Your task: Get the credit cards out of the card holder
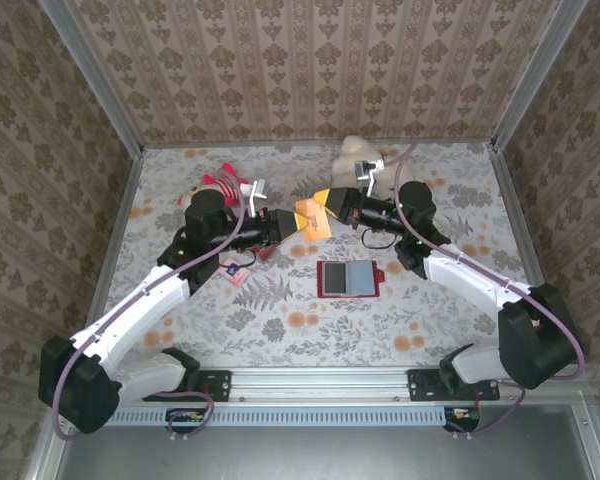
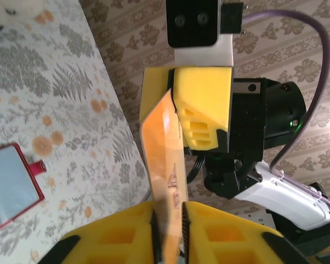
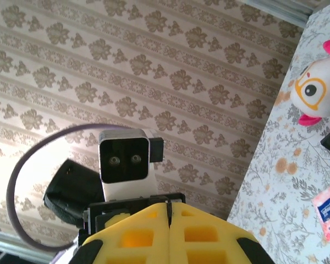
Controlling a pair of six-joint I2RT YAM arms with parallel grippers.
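Note:
A yellow-orange credit card (image 1: 310, 217) hangs in the air between both grippers, above the table's middle. In the left wrist view the card (image 2: 165, 159) runs up from my left gripper (image 2: 169, 220), whose jaws stand slightly apart around its lower end. My right gripper (image 2: 172, 102) is shut on the card's upper end. Seen from above, the left gripper (image 1: 300, 223) and right gripper (image 1: 321, 208) face each other tip to tip. The right gripper (image 3: 169, 212) has its fingers pressed together. The red card holder (image 1: 348, 279) lies open on the table, grey-blue pockets up (image 2: 8, 181).
A white and pink plush toy (image 1: 220, 185) (image 3: 313, 91) sits at the back left, and a beige soft toy (image 1: 358, 155) at the back middle. A small pink packet (image 1: 236, 270) (image 3: 327, 212) lies beside the left arm. Patterned walls enclose the table.

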